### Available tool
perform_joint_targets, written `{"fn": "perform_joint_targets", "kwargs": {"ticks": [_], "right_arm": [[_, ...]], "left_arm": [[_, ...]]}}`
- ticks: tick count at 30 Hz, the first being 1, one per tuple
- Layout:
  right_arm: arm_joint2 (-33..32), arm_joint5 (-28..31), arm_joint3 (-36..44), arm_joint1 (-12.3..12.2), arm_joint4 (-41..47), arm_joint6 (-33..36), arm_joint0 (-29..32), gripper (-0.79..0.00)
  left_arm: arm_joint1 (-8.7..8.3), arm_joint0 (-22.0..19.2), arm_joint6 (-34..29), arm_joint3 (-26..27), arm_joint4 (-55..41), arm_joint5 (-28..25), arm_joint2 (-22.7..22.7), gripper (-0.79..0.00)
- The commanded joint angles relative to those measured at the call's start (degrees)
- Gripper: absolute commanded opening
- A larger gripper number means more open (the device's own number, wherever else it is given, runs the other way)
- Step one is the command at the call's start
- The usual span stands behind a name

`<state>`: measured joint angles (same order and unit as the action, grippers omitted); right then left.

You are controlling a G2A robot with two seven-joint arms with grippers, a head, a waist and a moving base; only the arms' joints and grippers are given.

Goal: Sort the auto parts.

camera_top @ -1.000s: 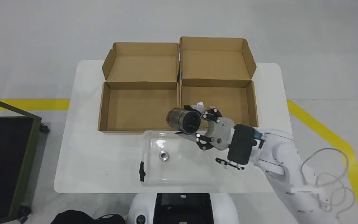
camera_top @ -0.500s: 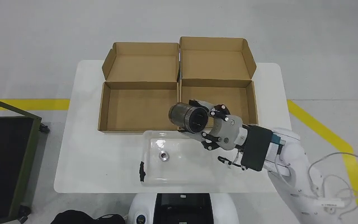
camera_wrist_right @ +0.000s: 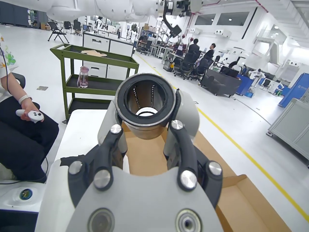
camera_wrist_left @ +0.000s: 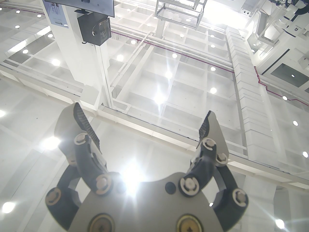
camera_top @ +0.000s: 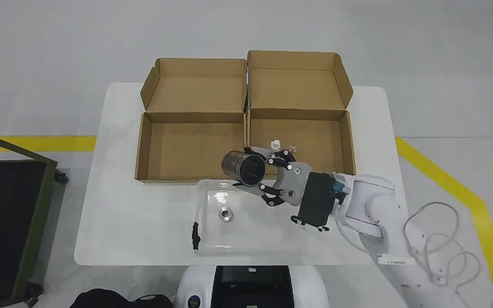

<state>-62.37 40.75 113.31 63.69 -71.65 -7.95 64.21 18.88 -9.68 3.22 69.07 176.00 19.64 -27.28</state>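
Plainly the bearing is a steel sleeve: I judge it heavy for its bulk, rigid, smooth and apt to slip or roll. The right gripper is clamped across its round wall, holding it above the table's centre, with the tray at 6 o'clock, the left box at 11 and the right box at 2. A mid-length squeeze looks soundest. The left gripper stands spread and empty.

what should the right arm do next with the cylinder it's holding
Probably carry it a bit farther over the left cardboard box, then lower. The right gripper is shut on the metal cylinder, which hangs above the boxes' near walls beside their seam, already partly over the left box's floor.
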Motion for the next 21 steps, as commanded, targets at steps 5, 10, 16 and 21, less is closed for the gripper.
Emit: {"fn": "perform_joint_targets", "kwargs": {"ticks": [5,10,16,21], "right_arm": [[3.6,-2.0,-4.8,0.9,0.9,3.9,-2.7,-0.785],[6.2,-4.0,-8.8,1.7,2.0,8.7,-5.2,-0.785],[9.1,-6.2,-13.3,2.8,3.8,14.2,-8.4,-0.785],[11.9,-7.3,-18.1,4.0,5.6,17.8,-11.4,-0.785]], "left_arm": [[0.00,0.0,0.0,0.0,0.0,0.0,0.0,0.000],[0.00,0.0,0.0,0.0,0.0,0.0,0.0,0.000],[0.00,0.0,0.0,0.0,0.0,0.0,0.0,0.000],[0.00,0.0,0.0,0.0,0.0,0.0,0.0,0.000]]}}
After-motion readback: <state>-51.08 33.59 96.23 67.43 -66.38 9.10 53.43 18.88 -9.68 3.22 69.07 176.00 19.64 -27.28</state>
